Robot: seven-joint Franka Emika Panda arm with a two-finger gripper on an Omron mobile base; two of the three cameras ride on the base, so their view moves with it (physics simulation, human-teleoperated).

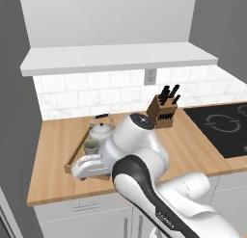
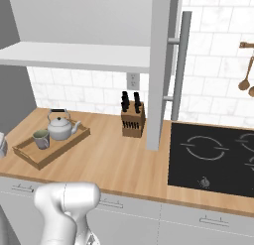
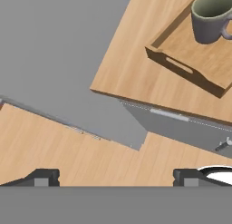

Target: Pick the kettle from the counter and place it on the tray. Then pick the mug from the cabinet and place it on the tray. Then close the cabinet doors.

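Counter point(image 2: 109, 159): butcher-block worktop under a white tile backsplash, a black cooktop point(image 2: 213, 157) set in at one end.
Tray point(image 2: 30, 154): near the counter's end, holding the kettle point(image 2: 60, 126) and the mug point(image 2: 41, 139) side by side.
Cabinet door point(image 2: 159, 65): swung open, its bar handle showing.
Knife block point(image 2: 133, 119): behind, near the wall.
Gripper point(image 3: 115, 177): jaws spread wide, nothing between them, beside the tray's end.

My own arm is hiding the tray's point(image 1: 77, 152) near end in the left base view. The hand view's edge is cutting off the mug point(image 3: 209, 17).
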